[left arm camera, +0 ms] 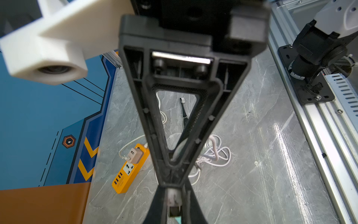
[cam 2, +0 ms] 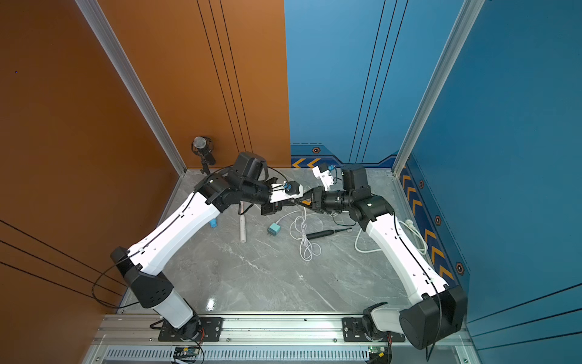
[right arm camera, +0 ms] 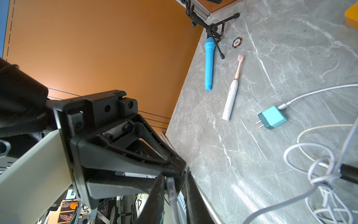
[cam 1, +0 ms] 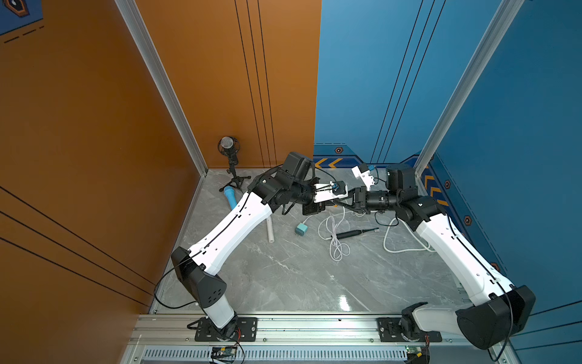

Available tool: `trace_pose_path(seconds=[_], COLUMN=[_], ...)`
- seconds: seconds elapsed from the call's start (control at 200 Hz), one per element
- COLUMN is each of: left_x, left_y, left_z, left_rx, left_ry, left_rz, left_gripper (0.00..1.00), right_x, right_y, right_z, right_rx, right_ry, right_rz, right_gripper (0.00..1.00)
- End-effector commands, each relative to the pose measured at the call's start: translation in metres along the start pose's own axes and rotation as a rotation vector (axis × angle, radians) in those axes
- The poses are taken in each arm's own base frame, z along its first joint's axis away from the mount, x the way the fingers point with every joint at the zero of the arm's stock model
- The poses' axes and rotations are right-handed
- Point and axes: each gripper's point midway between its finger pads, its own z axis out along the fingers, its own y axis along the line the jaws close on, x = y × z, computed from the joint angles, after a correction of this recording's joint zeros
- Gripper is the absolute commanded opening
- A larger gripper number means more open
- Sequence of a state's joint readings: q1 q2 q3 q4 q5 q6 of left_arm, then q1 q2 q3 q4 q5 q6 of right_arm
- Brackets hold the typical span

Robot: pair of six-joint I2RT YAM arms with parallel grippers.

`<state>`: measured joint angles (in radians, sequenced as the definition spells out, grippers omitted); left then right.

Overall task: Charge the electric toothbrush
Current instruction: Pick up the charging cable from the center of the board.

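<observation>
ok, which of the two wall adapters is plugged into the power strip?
The beige adapter, seated in the yellow power strip. The teal adapter lies loose on the tabletop, prongs bare.

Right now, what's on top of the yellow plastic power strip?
A beige plug adapter is plugged into the yellow power strip; the next socket and USB ports are empty. The adapter's white cable runs behind the black left gripper, its far end hidden.

Bench (cam 1: 299, 283), 6 o'clock half: bare, free passage. Centre toward 3 o'clock: cable (right arm camera: 321, 178) loops, black toothbrush (cam 1: 352, 234), teal plug (cam 1: 301, 228) obstruct. 10 o'clock side: microphone stand (cam 1: 233, 176), blue microphone (cam 1: 231, 198), white toothbrush (cam 1: 270, 231) crowd corner. 12 o'clock: left claw (left arm camera: 174, 203), right claw (right arm camera: 172, 192) tip to tip, no gap between; orange power strip (left arm camera: 129, 170) on bench below.
</observation>
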<state>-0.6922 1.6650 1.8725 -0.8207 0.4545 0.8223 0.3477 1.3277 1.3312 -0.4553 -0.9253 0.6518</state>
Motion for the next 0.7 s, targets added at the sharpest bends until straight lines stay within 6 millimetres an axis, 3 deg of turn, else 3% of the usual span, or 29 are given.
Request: trace_pose_path(seconds=[0.0,0.3,0.33,0.405,0.465,0.505,0.606,0.696], left_x=[-0.023,-0.031,-0.031,-0.030,-0.026,-0.020,0.006,0.058], left_y=[0.011,0.009,0.010,0.012,0.015,0.019,0.038,0.063], left_z=[-0.007,-0.006,-0.005,-0.004,-0.007,-0.010,-0.022,-0.033], left_rx=[-0.032,-0.001,-0.003,-0.006,-0.017,-0.037,-0.114,-0.260], left_ry=[-0.088,-0.123,-0.122,-0.119,-0.110,-0.092,-0.042,0.040], left_rz=[0.035,0.020,0.015,-0.012,-0.052,-0.103,-0.365,-0.763], left_gripper=[0.00,0.00,0.11,0.51,0.68,0.74,0.76,0.74], right_x=[0.017,0.008,0.006,0.000,-0.006,-0.010,-0.015,-0.017], right_y=[0.004,0.013,0.013,0.009,-0.001,-0.012,-0.035,-0.051], right_z=[0.000,0.000,-0.001,-0.007,-0.013,-0.018,-0.029,-0.036], right_rx=[-0.018,-0.015,-0.009,0.022,0.062,0.102,0.189,0.268], right_ry=[0.052,0.010,-0.001,-0.040,-0.082,-0.111,-0.168,-0.214], right_rz=[0.012,-0.012,-0.013,-0.014,-0.001,0.013,0.036,0.035], right_gripper=[0.15,0.01,0.01,0.00,0.00,0.00,0.00,0.00])
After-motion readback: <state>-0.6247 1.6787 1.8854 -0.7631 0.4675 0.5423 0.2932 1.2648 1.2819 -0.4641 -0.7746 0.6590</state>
